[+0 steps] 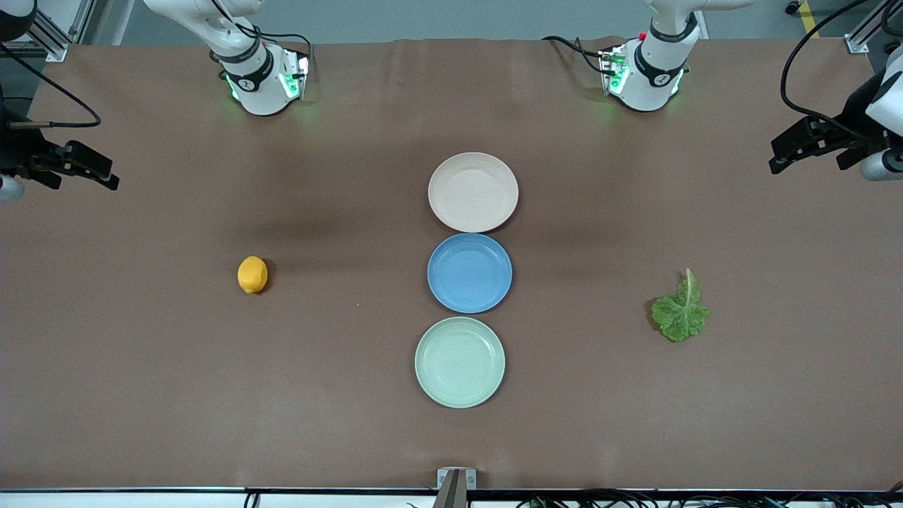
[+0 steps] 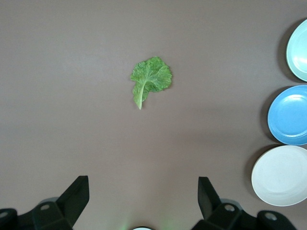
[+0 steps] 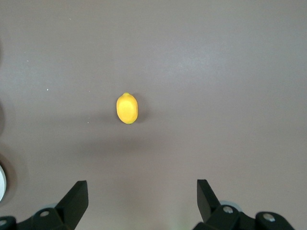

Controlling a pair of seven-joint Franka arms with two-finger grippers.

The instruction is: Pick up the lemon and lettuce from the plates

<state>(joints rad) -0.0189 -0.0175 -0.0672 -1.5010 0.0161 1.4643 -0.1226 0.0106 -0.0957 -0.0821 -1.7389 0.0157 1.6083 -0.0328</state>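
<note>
The lemon [image 1: 252, 274] lies on the bare brown table toward the right arm's end, and it also shows in the right wrist view [image 3: 127, 109]. The lettuce [image 1: 680, 310] lies flat on the table toward the left arm's end, and it also shows in the left wrist view [image 2: 150, 79]. The beige-pink plate [image 1: 473, 192] and the mint green plate [image 1: 460, 362] are both empty. My right gripper [image 3: 142, 187] is open and empty, high over the table beside the lemon. My left gripper [image 2: 143, 184] is open and empty, high over the table beside the lettuce.
An empty blue plate [image 1: 470, 272] sits between the two task plates in a line down the table's middle. The arm bases [image 1: 261, 81] [image 1: 645, 74] stand at the table's edge farthest from the front camera. The hands show at the view's side edges.
</note>
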